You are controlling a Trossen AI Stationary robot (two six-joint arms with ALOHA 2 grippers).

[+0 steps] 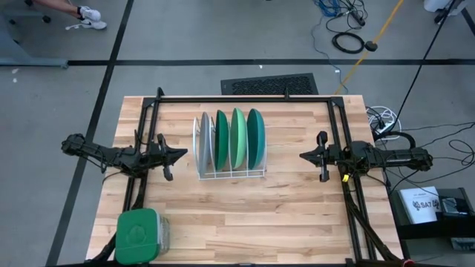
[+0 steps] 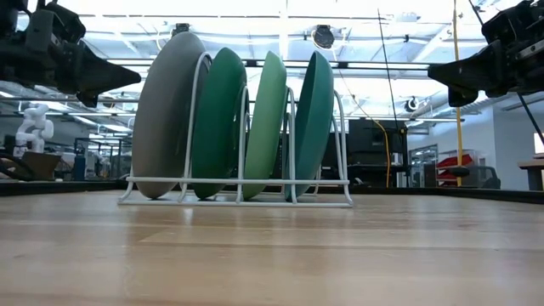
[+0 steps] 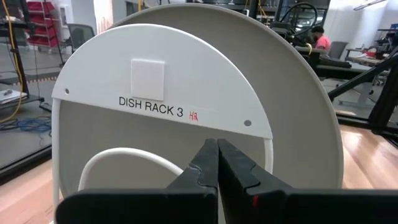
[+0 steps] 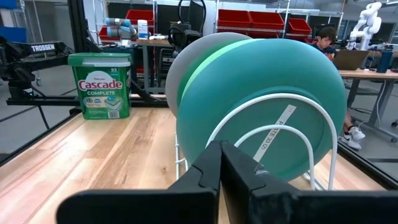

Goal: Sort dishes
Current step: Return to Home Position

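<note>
Four round plates stand on edge in the slots of a white wire rack at the table's middle: grey, dark green, light mint green, teal. In the low view they show as grey, dark green, mint, teal. My left gripper is shut and empty, above the table left of the rack. My right gripper is shut and empty, right of the rack.
A green square lidded container stands at the table's near left corner. A white round end plate of the rack marked "DISH RACK 3" faces my left gripper. A person sits in the room beyond the table.
</note>
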